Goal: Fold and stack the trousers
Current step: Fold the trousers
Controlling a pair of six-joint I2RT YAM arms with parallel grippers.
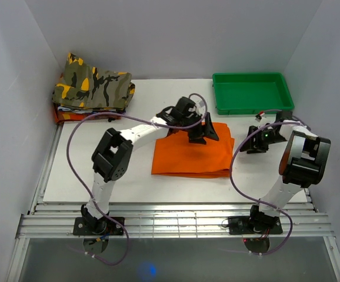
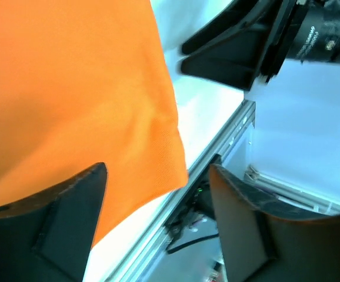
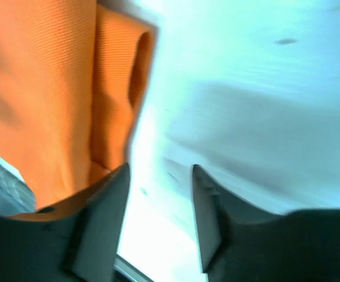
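Observation:
The bright-orange trousers (image 1: 190, 157) lie folded into a rectangle in the middle of the white table (image 1: 81, 175). My left gripper (image 1: 200, 133) hovers over their far edge, jaws wide apart. In the left wrist view a corner of the trousers (image 2: 70, 88) lies below the left gripper (image 2: 158, 176), and nothing is pinched. My right gripper (image 1: 253, 142) sits just right of the trousers, off the cloth. In the right wrist view the right gripper (image 3: 158, 176) stands open over bare table, with the trousers' folded edge (image 3: 58, 94) to its left.
A green tray (image 1: 249, 106) stands at the back right. A folded camouflage garment (image 1: 93, 88) lies on a pile at the back left. The table's slotted metal front rail (image 1: 176, 220) runs between the arm bases. The right gripper (image 2: 240, 53) shows in the left wrist view.

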